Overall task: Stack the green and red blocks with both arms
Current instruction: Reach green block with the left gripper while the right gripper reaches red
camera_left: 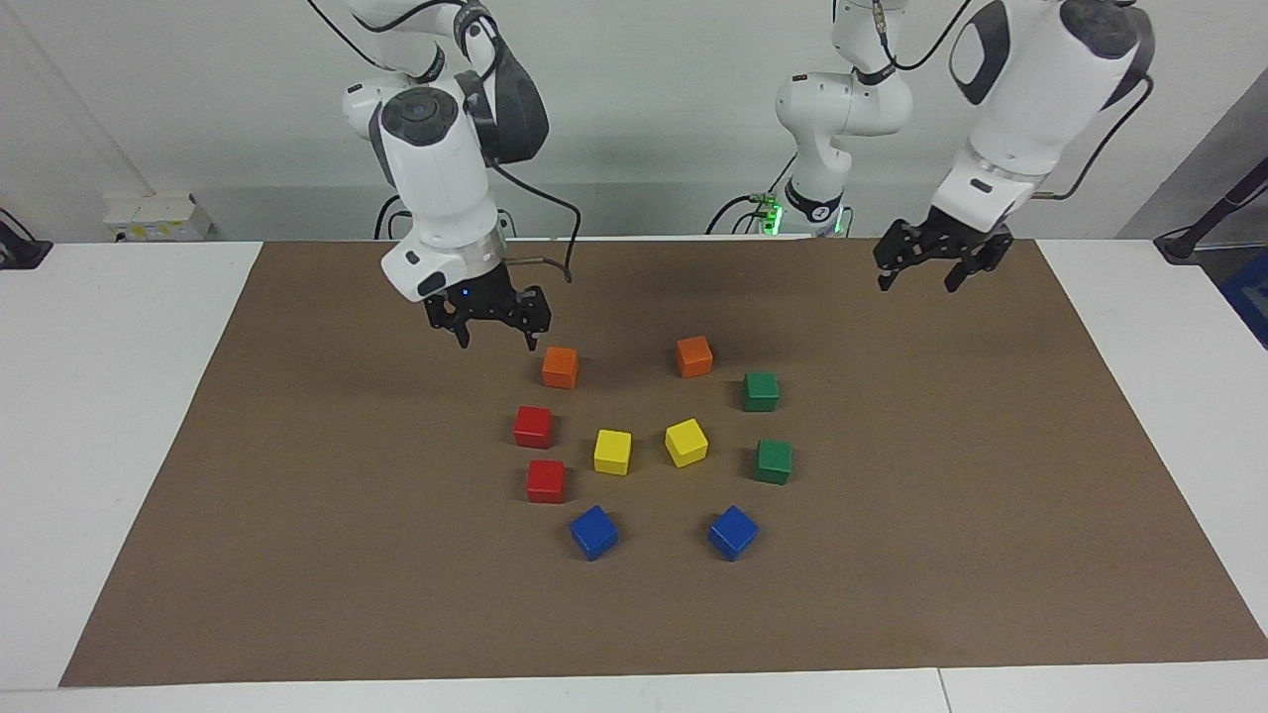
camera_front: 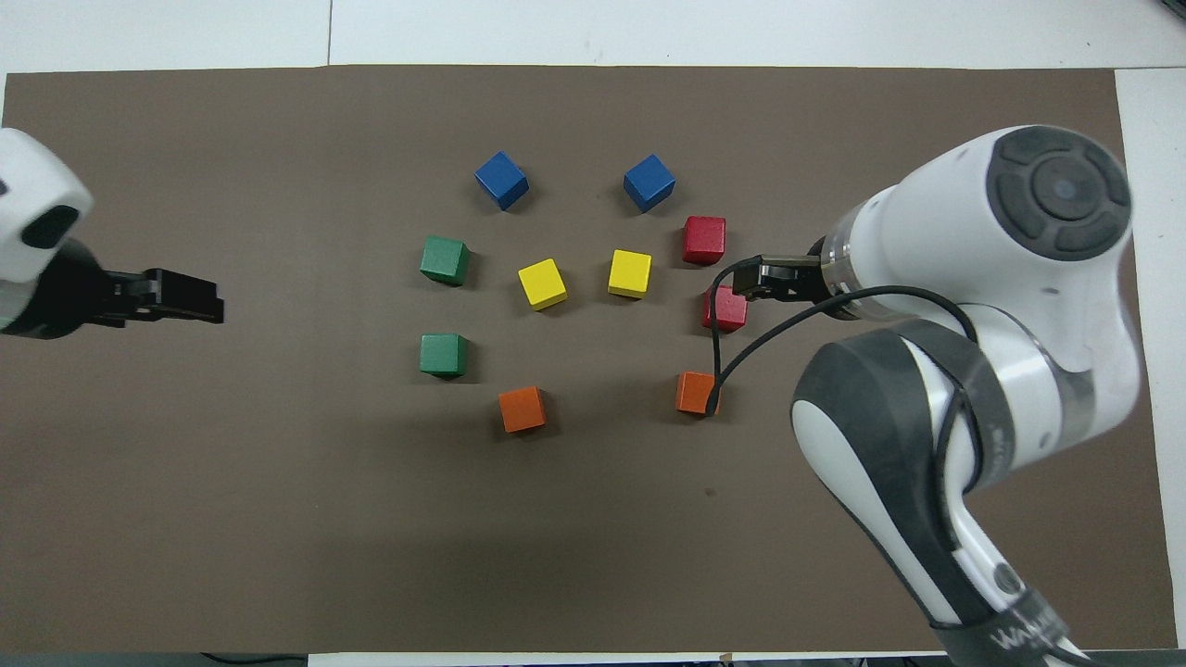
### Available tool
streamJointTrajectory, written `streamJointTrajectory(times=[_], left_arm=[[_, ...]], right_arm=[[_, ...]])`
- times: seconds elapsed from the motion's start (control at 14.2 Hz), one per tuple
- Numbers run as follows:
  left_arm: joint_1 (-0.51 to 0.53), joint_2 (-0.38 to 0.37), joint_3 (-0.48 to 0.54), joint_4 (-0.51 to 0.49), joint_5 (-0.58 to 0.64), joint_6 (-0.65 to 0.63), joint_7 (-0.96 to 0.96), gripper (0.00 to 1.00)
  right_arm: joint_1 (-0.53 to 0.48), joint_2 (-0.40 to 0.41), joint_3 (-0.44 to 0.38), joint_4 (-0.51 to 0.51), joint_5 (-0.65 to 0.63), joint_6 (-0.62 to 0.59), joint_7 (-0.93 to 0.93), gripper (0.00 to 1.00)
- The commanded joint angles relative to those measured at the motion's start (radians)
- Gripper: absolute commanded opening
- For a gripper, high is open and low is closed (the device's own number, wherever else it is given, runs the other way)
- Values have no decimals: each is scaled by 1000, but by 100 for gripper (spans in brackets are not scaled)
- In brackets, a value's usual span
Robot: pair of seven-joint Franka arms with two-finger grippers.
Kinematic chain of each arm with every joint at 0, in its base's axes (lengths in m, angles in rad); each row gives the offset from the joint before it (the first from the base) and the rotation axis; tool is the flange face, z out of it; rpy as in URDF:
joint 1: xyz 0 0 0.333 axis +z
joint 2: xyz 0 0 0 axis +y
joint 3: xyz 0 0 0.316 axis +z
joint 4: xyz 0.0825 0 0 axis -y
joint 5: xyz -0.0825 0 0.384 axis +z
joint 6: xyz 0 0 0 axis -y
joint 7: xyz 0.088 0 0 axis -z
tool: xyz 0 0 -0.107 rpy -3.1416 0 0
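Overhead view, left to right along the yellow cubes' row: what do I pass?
farther green cube → yellow cube nearer the left arm's end → second yellow cube → farther red cube

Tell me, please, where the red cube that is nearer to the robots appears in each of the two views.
Facing view: the nearer red cube lies in the open on the brown mat, above the other red cube.
Overhead view: the same cube is partly covered by the raised right gripper.
Shared landmark: in both views the nearest yellow cube lies beside it.
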Motion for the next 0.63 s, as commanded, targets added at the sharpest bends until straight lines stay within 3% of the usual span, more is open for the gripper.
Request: streamJointTrajectory(times=[0.0, 0.21, 0.56], left_arm=[[-75, -30, 14, -128, -10, 120, -51, 100], [-90, 27, 14, -132, -10, 153, -49, 100], [-89, 54, 15, -134, -10, 175, -48, 100]], right_arm=[[-1, 54, -6, 2, -27, 51, 16, 100], [0, 108, -4, -4, -47, 114, 38, 100], [0, 173, -4, -6, -48, 184, 39, 100]])
